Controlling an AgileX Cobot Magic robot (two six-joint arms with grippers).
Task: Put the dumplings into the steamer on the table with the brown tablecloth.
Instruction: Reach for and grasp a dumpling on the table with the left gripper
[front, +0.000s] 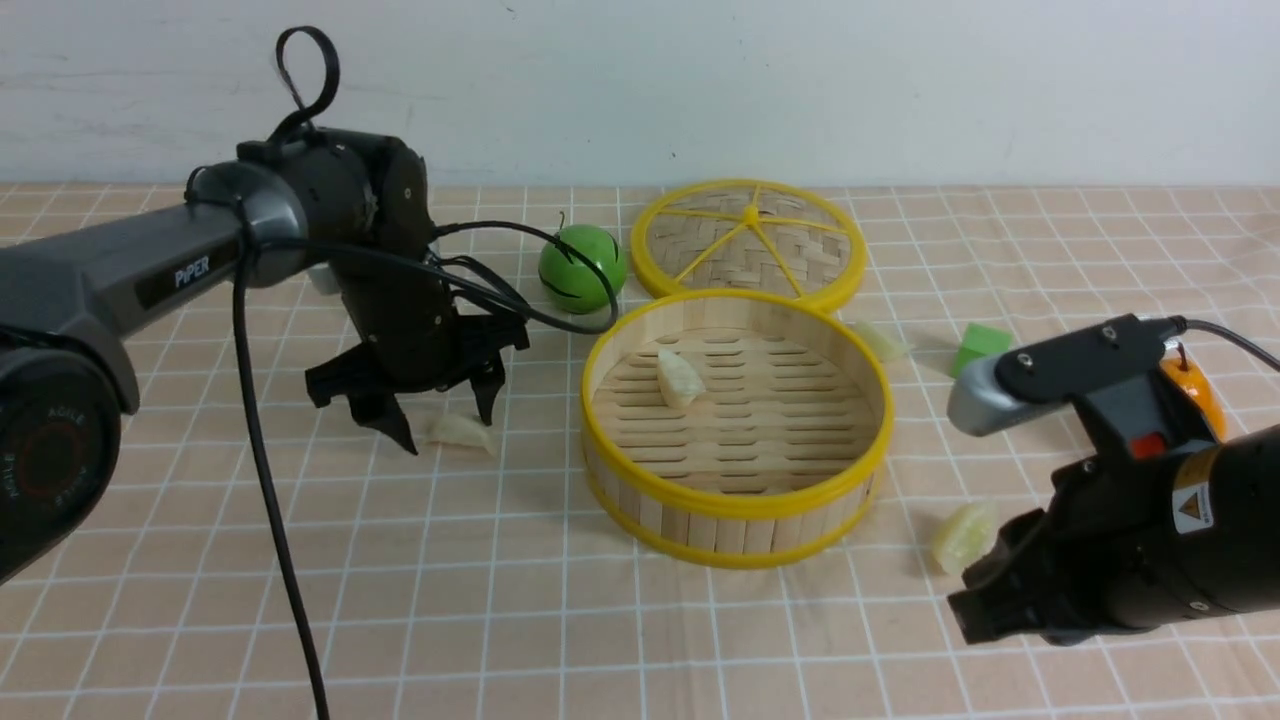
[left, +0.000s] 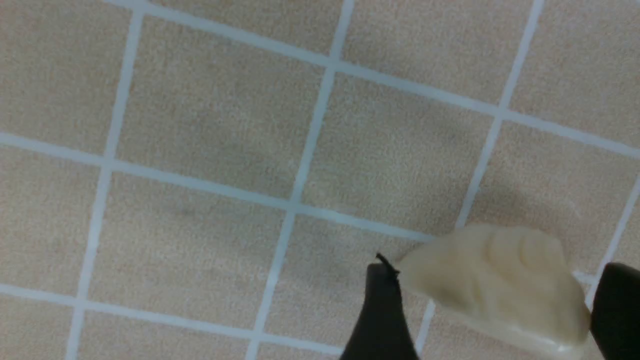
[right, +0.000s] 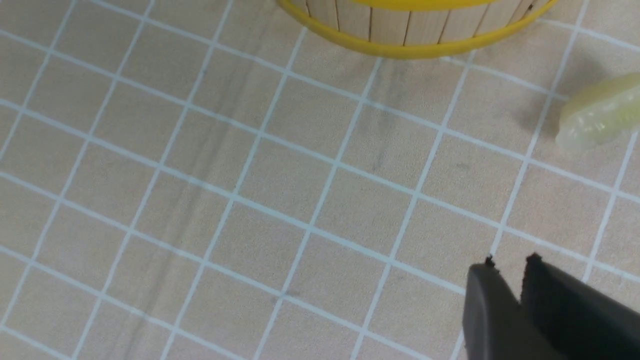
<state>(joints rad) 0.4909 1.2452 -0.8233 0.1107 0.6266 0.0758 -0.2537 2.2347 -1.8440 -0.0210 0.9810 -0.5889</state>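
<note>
One dumpling (front: 462, 432) lies inside the wide-spread left claw (front: 446, 425).

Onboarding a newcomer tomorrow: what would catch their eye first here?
The yellow-rimmed steamer sits in the middle of the front view with one dumpling inside, its lid flat behind it. Left of it, the left gripper hangs open astride a second dumpling. A green ball sits beside the lid.
</note>
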